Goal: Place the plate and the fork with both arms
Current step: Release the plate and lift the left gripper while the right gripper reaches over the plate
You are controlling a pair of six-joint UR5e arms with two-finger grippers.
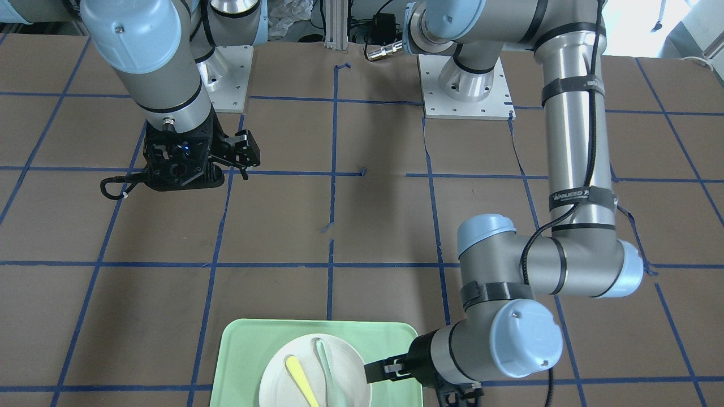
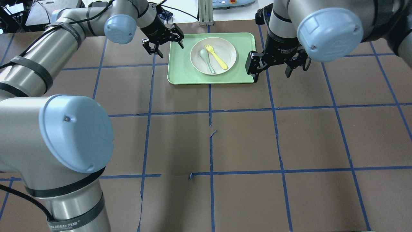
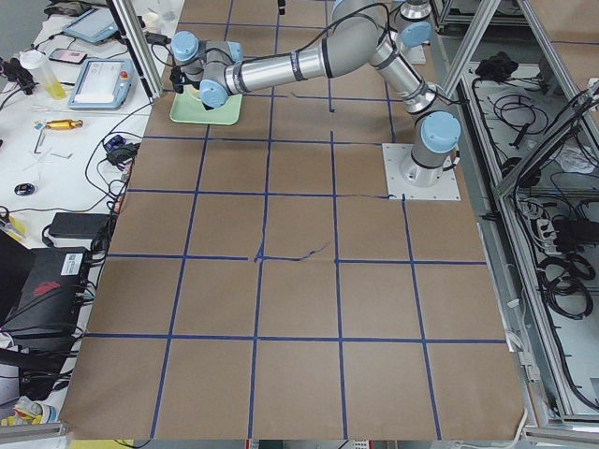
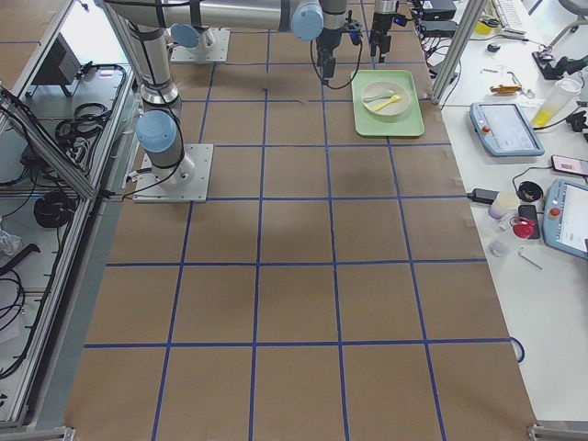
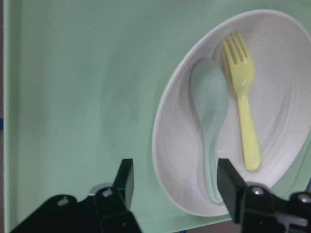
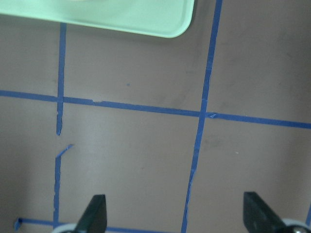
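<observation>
The off-white plate (image 2: 213, 55) sits in a light-green tray (image 2: 180, 75) at the table's far edge. The yellow fork (image 2: 216, 56) lies in the plate beside a pale grey-green spoon (image 2: 206, 59). My left gripper (image 2: 165, 43) is open and empty above the tray's left edge. In the left wrist view its jaws (image 5: 177, 187) frame the plate's near rim (image 5: 167, 160), with the fork (image 5: 243, 102) beyond. My right gripper (image 2: 273, 67) is open and empty over bare table just right of the tray; its wrist view (image 6: 175, 216) shows only a tray corner (image 6: 146, 22).
Brown table (image 2: 244, 141) with a grid of blue tape lines. The arm bases (image 1: 466, 85) stand at the robot's side. Operator benches with tablets and bottles (image 4: 501, 124) lie beyond the tray's edge of the table.
</observation>
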